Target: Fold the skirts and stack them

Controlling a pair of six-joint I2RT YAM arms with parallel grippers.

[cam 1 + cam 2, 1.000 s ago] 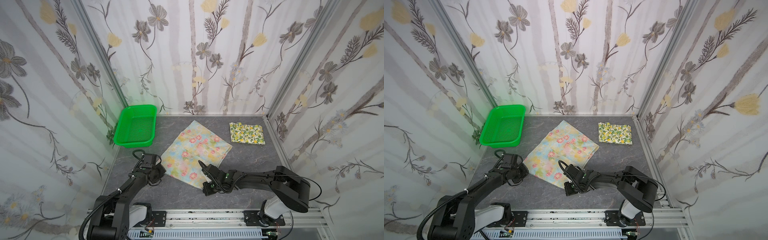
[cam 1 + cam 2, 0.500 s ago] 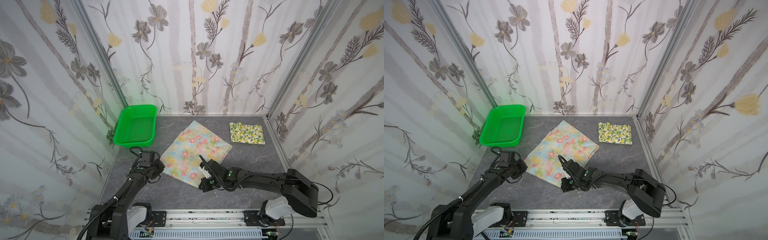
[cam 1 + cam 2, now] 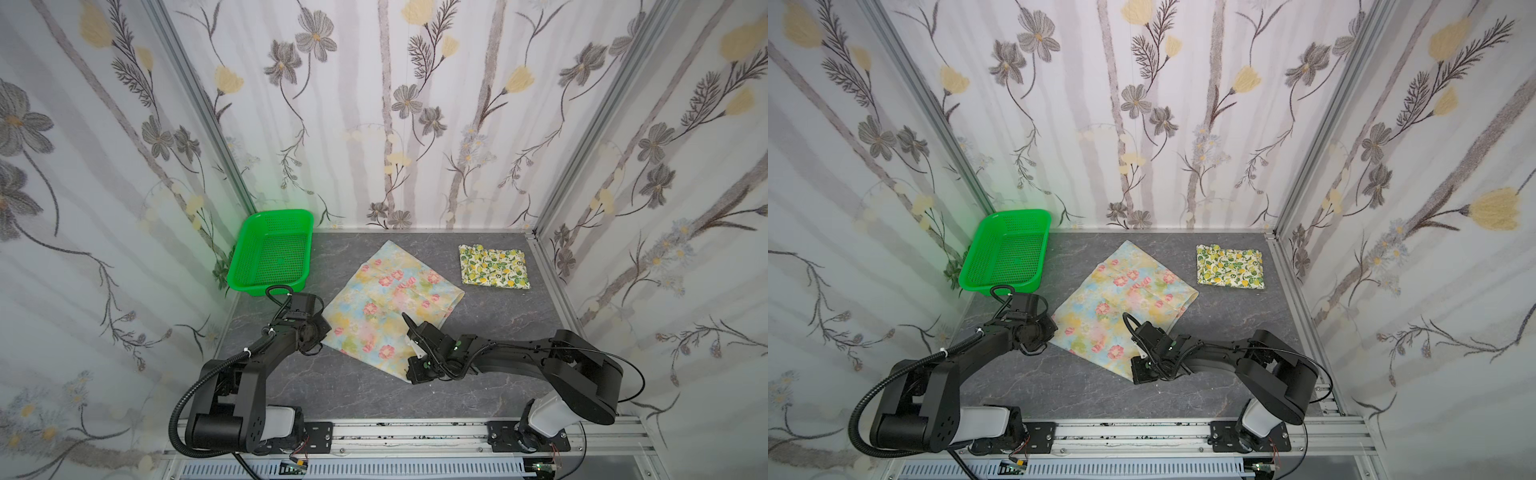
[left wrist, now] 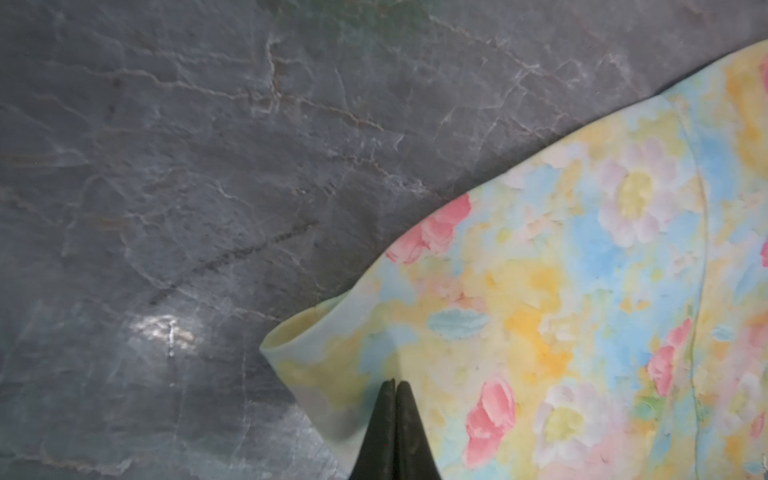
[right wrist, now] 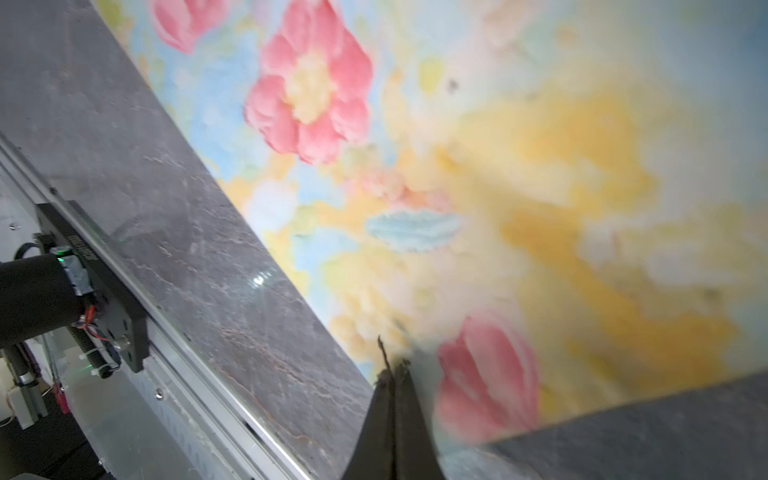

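The grey table [image 3: 498, 332] carries everything, and the biggest thing on it is the floral skirt [image 3: 390, 303], spread flat and skewed in the middle, not yet folded. That is where I'd expect trouble. It is thin and limp, and held only at its two near corners. If one arm lifts or travels faster than the other, the cloth will probably twist or bunch, and the fold will land crooked. If it is dragged rather than lifted, the far edge could slide along the table with it.

The green basket [image 3: 270, 253] sits in the far left corner, just clear of the floral skirt. It is empty in both top views.

The lemon skirt [image 3: 494, 266] lies folded at the far right, apart from the floral one. A wide sweep of cloth toward that side could nudge it or flip its top layer open.

The left gripper [image 4: 392, 388] has its jaws pressed together on the skirt's left near corner, where the hem curls up off the table. The right gripper [image 5: 392, 372] is likewise pinched tight at the other near corner, right at the edge, with a loose thread poking out. So shallow a bite may let the fabric slip free mid-lift.
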